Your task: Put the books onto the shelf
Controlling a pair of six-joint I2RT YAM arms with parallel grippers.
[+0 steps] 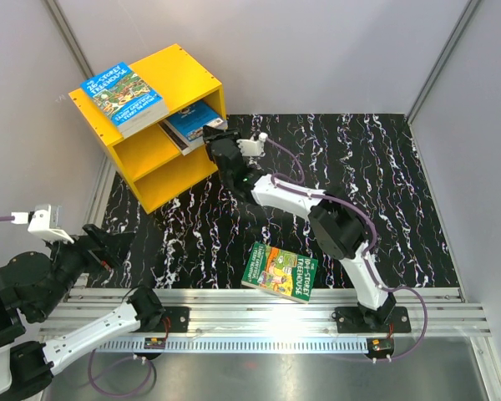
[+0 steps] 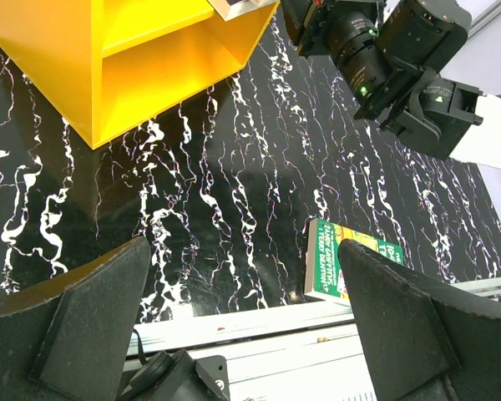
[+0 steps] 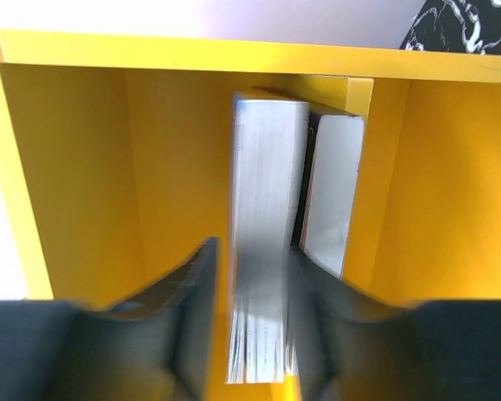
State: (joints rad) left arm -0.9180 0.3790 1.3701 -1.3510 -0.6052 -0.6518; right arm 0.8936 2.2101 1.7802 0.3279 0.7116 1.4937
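Observation:
The yellow shelf [image 1: 163,163] stands at the back left of the table. One blue-covered book [image 1: 123,98] lies on its top, and another blue book [image 1: 188,125] sticks out of its upper compartment. My right gripper [image 1: 215,140] reaches into that compartment. In the right wrist view its jaws straddle a book's page edge [image 3: 263,251], with a thin gap at the left finger, and a second book [image 3: 330,192] rests beside it against the shelf wall [image 3: 83,167]. A green book [image 1: 280,271] lies flat near the front rail. My left gripper [image 2: 246,334] hangs wide open and empty at the front left.
The right arm [image 1: 334,225] stretches diagonally across the black marbled mat [image 1: 359,167]. A metal rail [image 1: 259,313] runs along the near edge. Grey walls close in the left, back and right sides. The shelf's lower compartment [image 2: 175,75] faces the mat.

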